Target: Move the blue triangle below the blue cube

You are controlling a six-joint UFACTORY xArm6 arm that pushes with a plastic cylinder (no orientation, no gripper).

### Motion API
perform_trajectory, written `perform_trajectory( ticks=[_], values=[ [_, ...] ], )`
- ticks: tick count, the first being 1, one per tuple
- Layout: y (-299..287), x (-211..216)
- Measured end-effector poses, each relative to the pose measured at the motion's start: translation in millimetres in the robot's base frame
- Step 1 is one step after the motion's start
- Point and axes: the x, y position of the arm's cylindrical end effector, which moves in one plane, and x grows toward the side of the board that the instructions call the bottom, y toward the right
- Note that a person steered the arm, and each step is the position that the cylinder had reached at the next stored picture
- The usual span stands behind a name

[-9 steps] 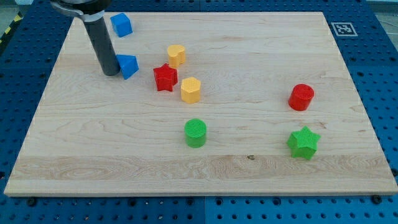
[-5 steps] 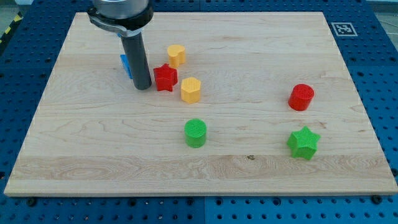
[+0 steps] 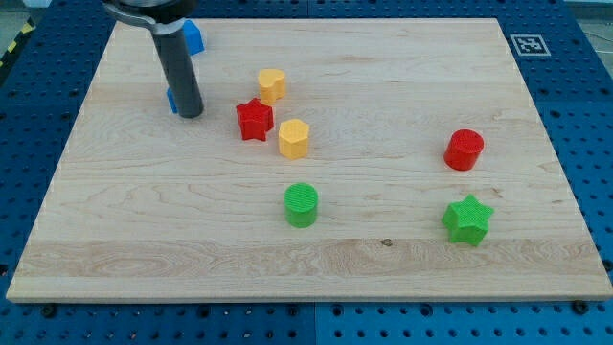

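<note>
My dark rod comes down from the view's top left and my tip [image 3: 190, 114] rests on the board. The blue triangle [image 3: 172, 99] is almost wholly hidden behind the rod; only a sliver shows at the rod's left edge, just above my tip. The blue cube [image 3: 194, 36] sits near the board's top left, partly covered by the rod's upper part, above the triangle. The red star [image 3: 254, 120] lies to the right of my tip.
A yellow heart [image 3: 272, 85] and a yellow hexagon [image 3: 294, 138] lie beside the red star. A green cylinder [image 3: 301, 204] stands at centre bottom. A red cylinder [image 3: 464, 149] and a green star [image 3: 467, 219] are at the right.
My tip went right to the triangle's right side, then came back left, and the blue triangle slid left with it. The other blocks have not moved.
</note>
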Motion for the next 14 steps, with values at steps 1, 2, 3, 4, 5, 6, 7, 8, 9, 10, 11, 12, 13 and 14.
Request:
perform_trajectory(
  ticks=[1,2,3,4,5,6,7,8,9,10,11,12,13,14],
  values=[
    [-5,-6],
    [-5,-7],
    [-5,4],
    [-14,1],
    [-23,-13],
    [-23,-22],
    [-27,-27],
    [-30,-31],
    [-30,-36],
    [-30,-39],
    [-30,-39],
    [-30,-48],
    [-36,-59],
    [-40,-72]
  ],
)
